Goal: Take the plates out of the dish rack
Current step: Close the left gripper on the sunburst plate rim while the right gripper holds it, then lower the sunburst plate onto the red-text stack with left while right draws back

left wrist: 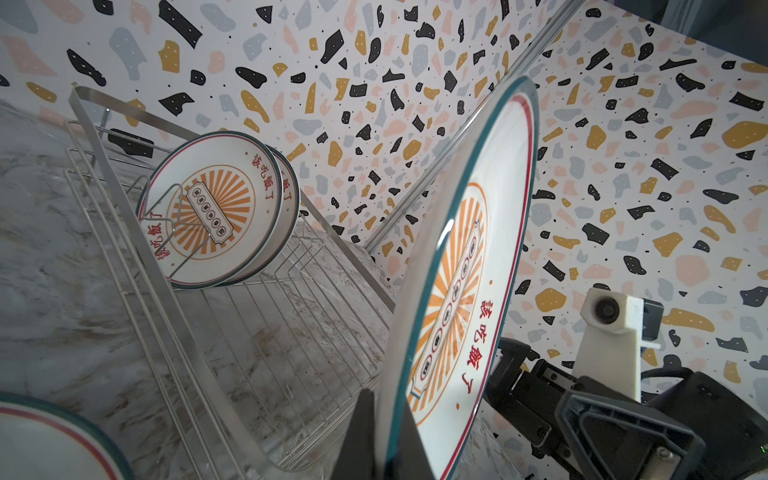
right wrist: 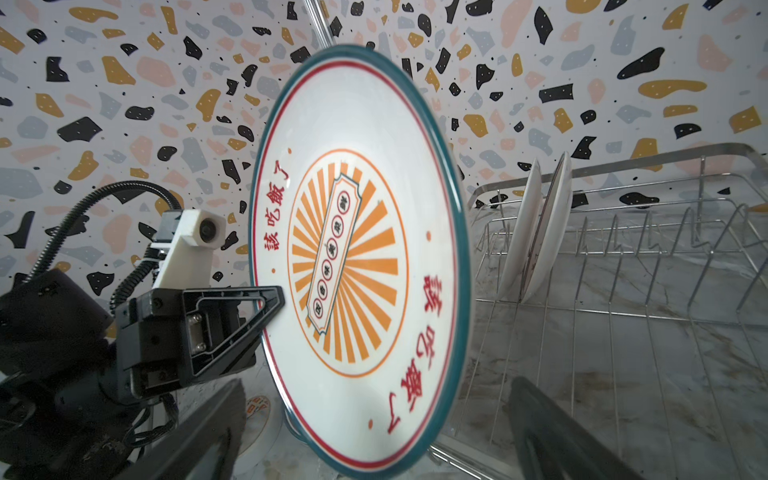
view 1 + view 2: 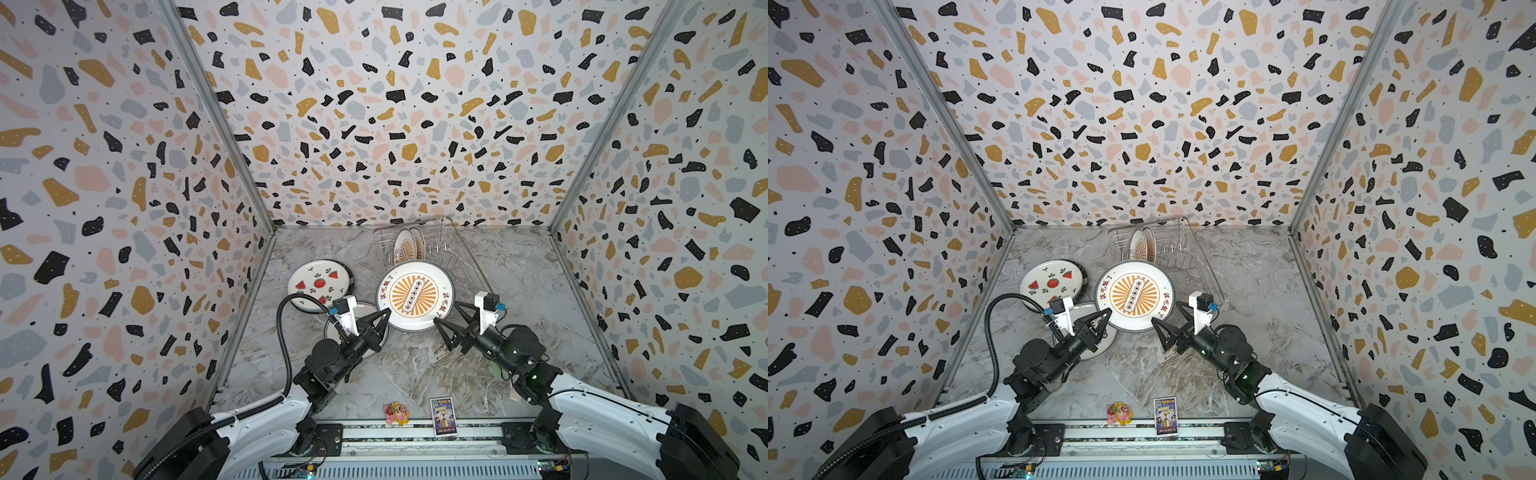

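Two plates [image 3: 409, 245] are propped upright in the rack [image 3: 465, 266] by the tabletop's [image 3: 415, 374] far edge, while a third plate [image 3: 414, 296] is pinched at its rim by the closed left fingers [image 2: 274, 296], tilted clear, likely for laying down, the right fingers [image 2: 552, 428] spread open beside it.

I'm driving a staged test booth, not a real kitchen. Terrazzo-print panels [image 3: 395, 104] box the table in at nine, twelve and three o'clock, joined by bare aluminium corner posts [image 3: 220, 116]. The marble-look tabletop [image 3: 415, 365] ends at six o'clock in a mounting rail [image 3: 374, 432] with exposed circuit boards [image 3: 305, 469]. The dish rack [image 3: 457, 257] and plates [image 3: 318, 282] are the only kitchen props.
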